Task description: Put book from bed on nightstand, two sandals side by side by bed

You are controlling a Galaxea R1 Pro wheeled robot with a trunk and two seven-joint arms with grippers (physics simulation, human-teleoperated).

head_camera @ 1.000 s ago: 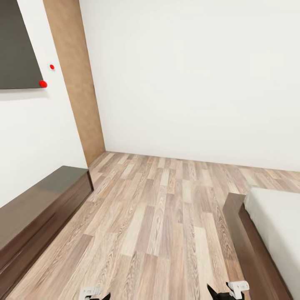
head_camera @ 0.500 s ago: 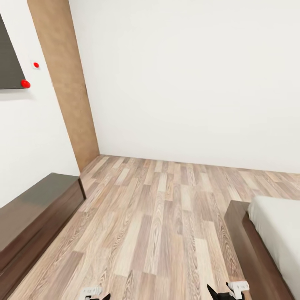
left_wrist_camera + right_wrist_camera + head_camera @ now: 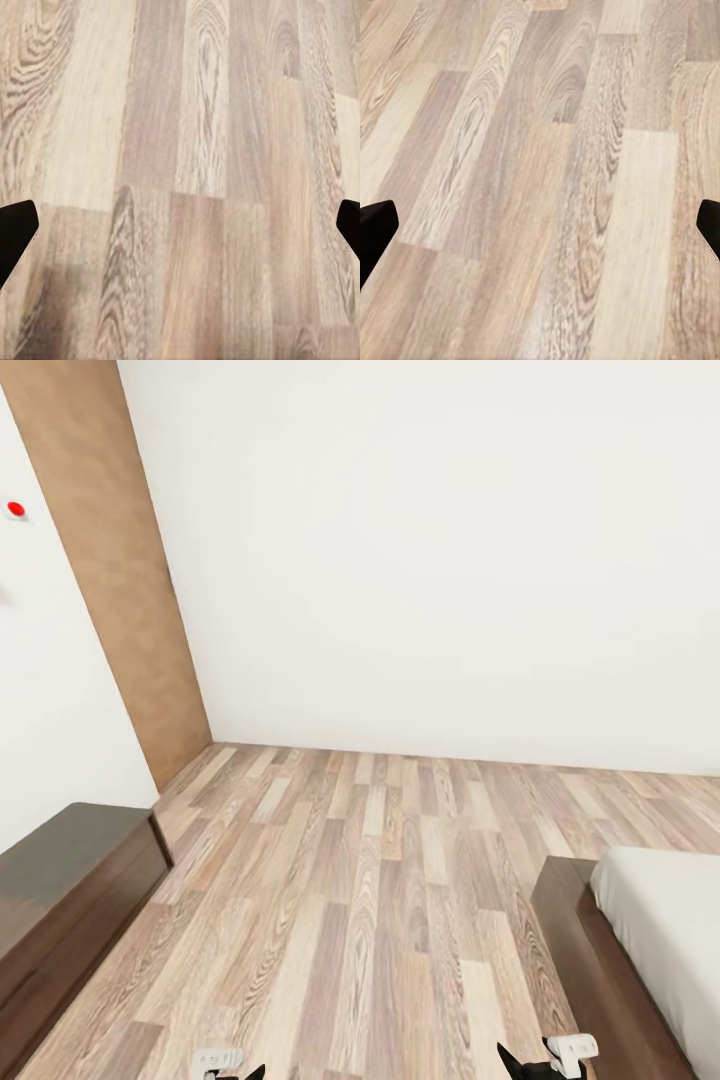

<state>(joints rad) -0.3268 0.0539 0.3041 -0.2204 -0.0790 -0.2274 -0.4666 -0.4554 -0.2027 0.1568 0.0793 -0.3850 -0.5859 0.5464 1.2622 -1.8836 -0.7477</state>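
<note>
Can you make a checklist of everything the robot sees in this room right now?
Surface: brown wood-plank floor, bare between the furniture.
Job's things: corner of the bed at the head view's right, dark frame, grey mattress; book, sandals, nightstand: nothing seen.
Clutter: nothing seen.
Tools: left tool open over floor planks; right tool open over floor planks, holding nothing.
Cables: nothing seen.
Surroundings: white wall, tan wall panel, long dark low cabinet at left, small red dot on the wall.

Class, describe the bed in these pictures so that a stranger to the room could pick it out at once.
Start at the white back wall and follow the plank floor to the head view's lower right corner. The bed has a dark brown frame holding a light grey mattress; the long dark cabinet opposite has none.
</note>
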